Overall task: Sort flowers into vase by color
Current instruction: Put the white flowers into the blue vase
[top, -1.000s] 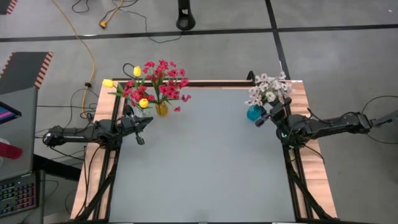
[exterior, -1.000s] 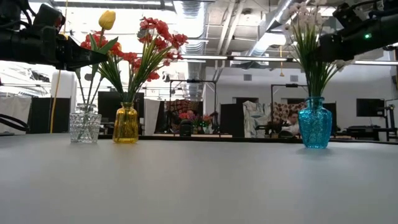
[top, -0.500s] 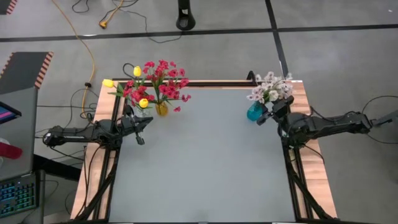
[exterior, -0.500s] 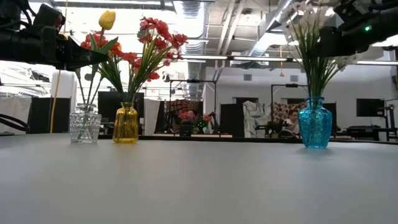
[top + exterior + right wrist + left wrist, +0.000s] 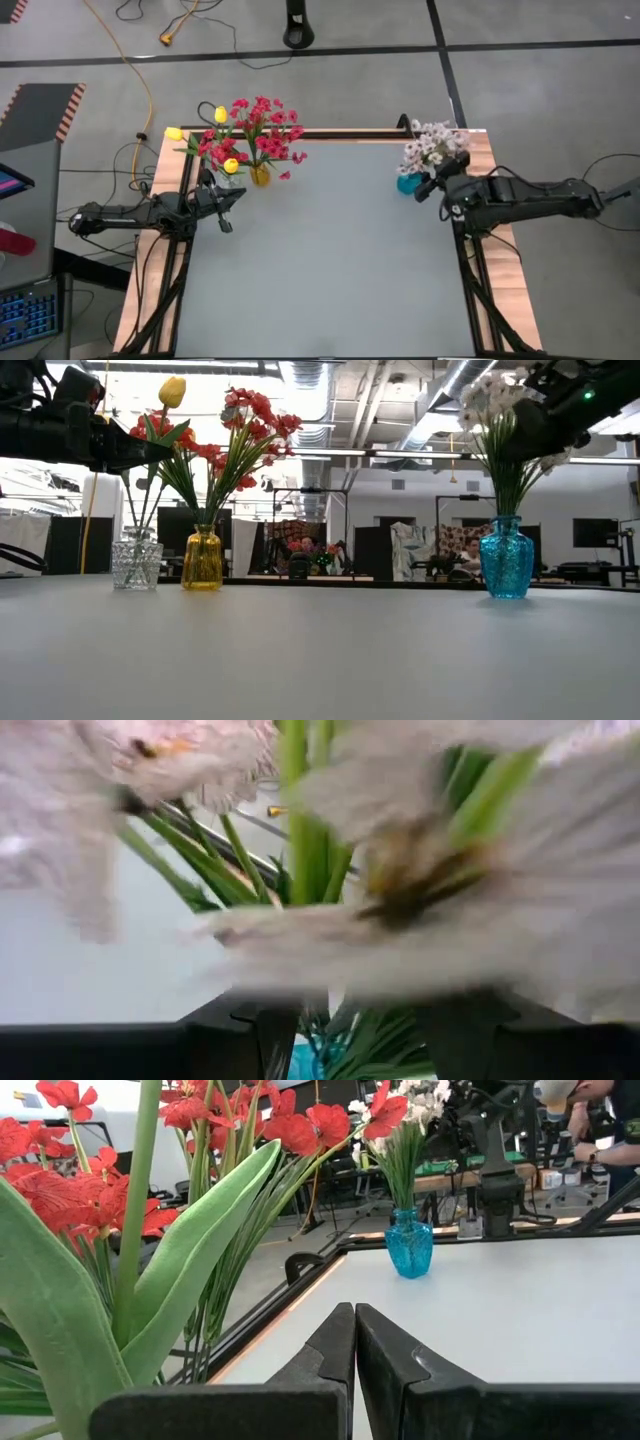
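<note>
R gripper [image 5: 437, 186]: jaws apart, up among white flowers [image 5: 431, 147], gripping nothing visible.
Blue vase [image 5: 506, 557]: holds white stems; withdraw straight, avoid snagging blooms.
L gripper [image 5: 226, 208]: clenched, idle beside clear vase [image 5: 136, 563].
Far: red flowers [image 5: 263, 128] in yellow vase [image 5: 202, 558].

The right tool [image 5: 433, 186] has turned slightly, still among the white flowers [image 5: 430, 146].

Grey floor [image 5: 350, 80] with black tape lines, yellow cable [image 5: 130, 60], exposed ceiling ducts [image 5: 320, 390]

Red [image 5: 265, 128], yellow [image 5: 220, 115], white flowers [image 5: 432, 145] stand upright in vases.
</note>
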